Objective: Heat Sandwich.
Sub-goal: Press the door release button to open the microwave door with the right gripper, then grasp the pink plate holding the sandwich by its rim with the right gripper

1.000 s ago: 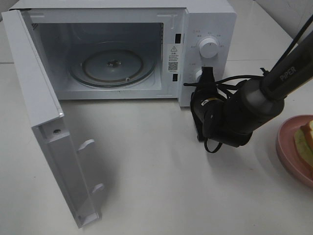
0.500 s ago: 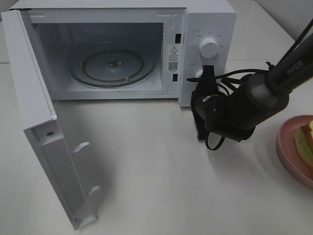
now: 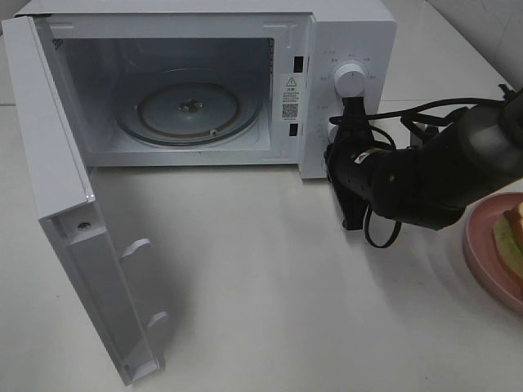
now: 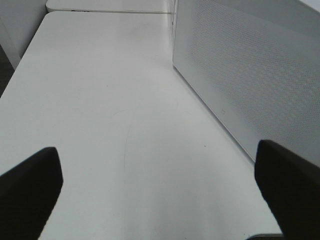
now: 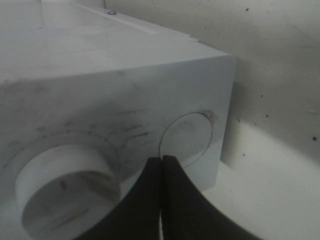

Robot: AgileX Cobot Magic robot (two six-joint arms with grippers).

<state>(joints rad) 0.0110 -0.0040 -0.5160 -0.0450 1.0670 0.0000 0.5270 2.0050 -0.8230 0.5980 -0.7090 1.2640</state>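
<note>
- Two dark fingers (image 4: 30,185) of the left gripper (image 4: 156,165) stand wide apart with nothing between them, above the white table (image 4: 110,100) and beside a perforated white wall (image 4: 240,75); this gripper lies outside the high view
- Next in the high view, the microwave door (image 3: 73,220) is swung fully open at the left side of the white microwave (image 3: 351,33)
- Within the open cavity the glass turntable (image 3: 186,110) lies flat on the floor
- Right of the cavity, the control panel shows its upper dial (image 3: 350,79); the panel below that dial is mostly hidden behind the black arm
- Just in front of the panel, the right gripper (image 3: 352,102) points at it with its jaws pressed together on nothing; in the right wrist view its fingers (image 5: 145,200) meet at the rim of a flat round button (image 5: 187,137), beside a raised knob (image 5: 65,175), and whether they touch the button cannot be told
- Farthest right, a pink plate (image 3: 482,253) rests on the table, cut off by the frame edge
- On that plate lies the sandwich (image 3: 511,237), outside the microwave, to the right of the right gripper and well apart from its tips
- Only a sliver of it shows: tan crust, white bread, yellow-green filling; that strip runs far to near along the frame edge, so its true long axis and facing cannot be told
</note>
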